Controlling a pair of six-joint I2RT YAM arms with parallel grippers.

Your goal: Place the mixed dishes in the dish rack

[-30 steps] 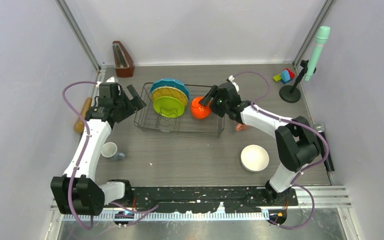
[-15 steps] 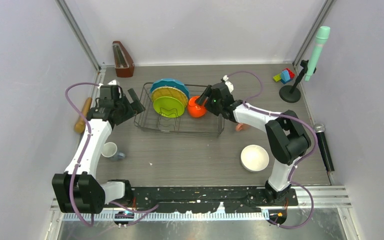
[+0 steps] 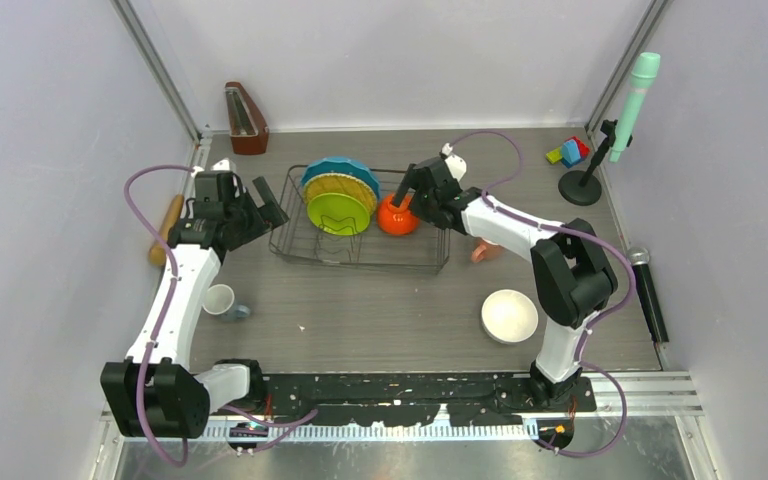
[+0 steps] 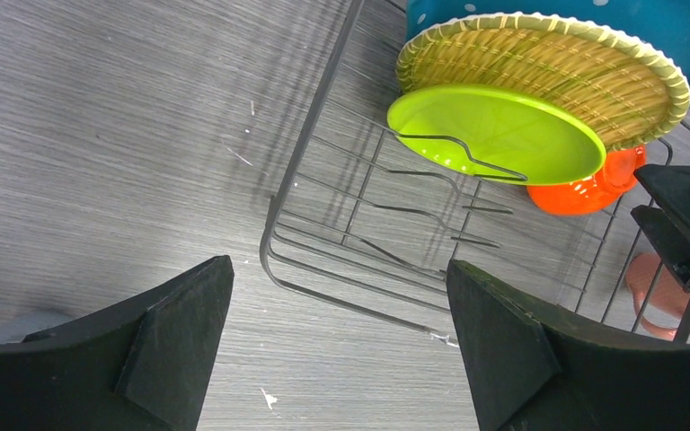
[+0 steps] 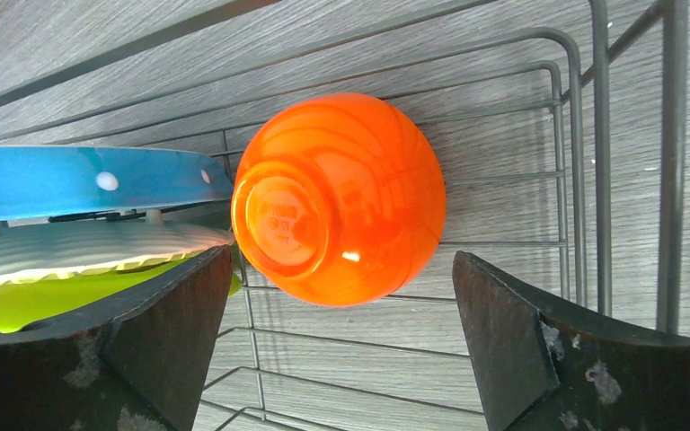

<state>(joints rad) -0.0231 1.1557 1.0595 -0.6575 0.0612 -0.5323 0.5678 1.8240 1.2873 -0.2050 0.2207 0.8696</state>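
The dark wire dish rack [image 3: 303, 253] holds the blue dotted plate [image 3: 340, 168], the yellow woven-look plate [image 3: 348, 186] and the lime green plate [image 3: 337, 214] on edge. The orange bowl [image 3: 397, 217] lies in it, base toward my right wrist camera [image 5: 341, 193]. My right gripper [image 3: 409, 193] is open and empty just above the bowl, with the jaws wide on either side [image 5: 342, 254]. My left gripper [image 3: 271, 198] is open and empty at the rack's left end [image 4: 337, 263]. The white bowl [image 3: 509, 315], pink mug [image 3: 482, 252] and grey-blue cup [image 3: 220, 300] sit on the table.
A wooden rolling pin [image 3: 165, 230] lies by the left wall. A brown wooden metronome [image 3: 245, 120] stands at the back left. Toy blocks [image 3: 568, 152] and a stand with a green microphone [image 3: 635, 100] are at the back right. A black microphone [image 3: 645, 290] lies along the right edge.
My right gripper has opened wider over the rack, and the orange bowl has barely moved. My left gripper has barely moved.
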